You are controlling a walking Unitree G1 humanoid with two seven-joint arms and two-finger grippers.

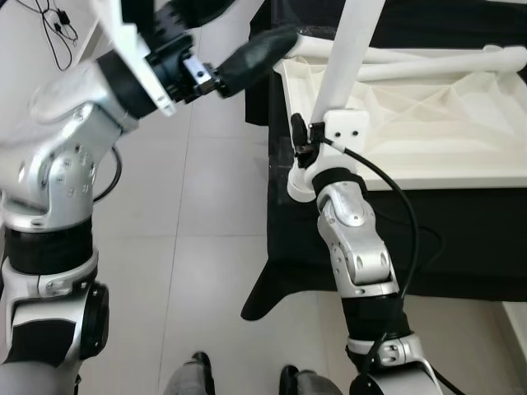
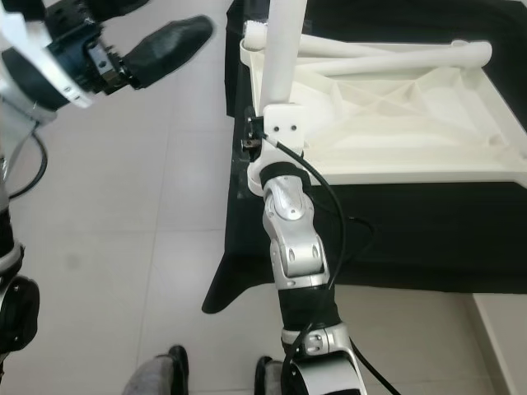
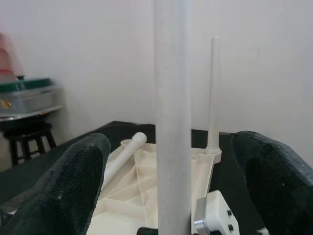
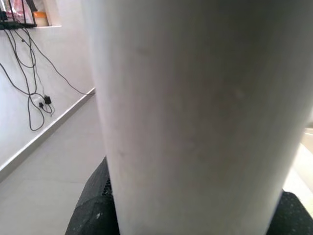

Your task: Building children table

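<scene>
Upturned white tabletop [image 2: 461,156] flat on a black-draped surface [image 2: 395,230] to the right, ribbed underside up, near-left corner at the cloth's edge. Standing in that corner socket, a white table leg [image 2: 280,58], upright, rising out of the head views. Lying across the far side, two more loose legs [image 2: 387,53]; at another corner, one thin leg [image 3: 213,93] already upright. Right gripper [image 4: 195,215] closed around the standing leg low down, just above the socket, black pads pressed against the white tube. Left gripper [image 3: 171,186] wide open, empty, fingers [image 1: 251,53] level with the same leg, held to its left and apart from it. Likely trouble: leg not fully seated and tipping if released; tabletop dragged off the cloth's near edge by sideways push; open fingers knocking the leg askew on approach.
</scene>
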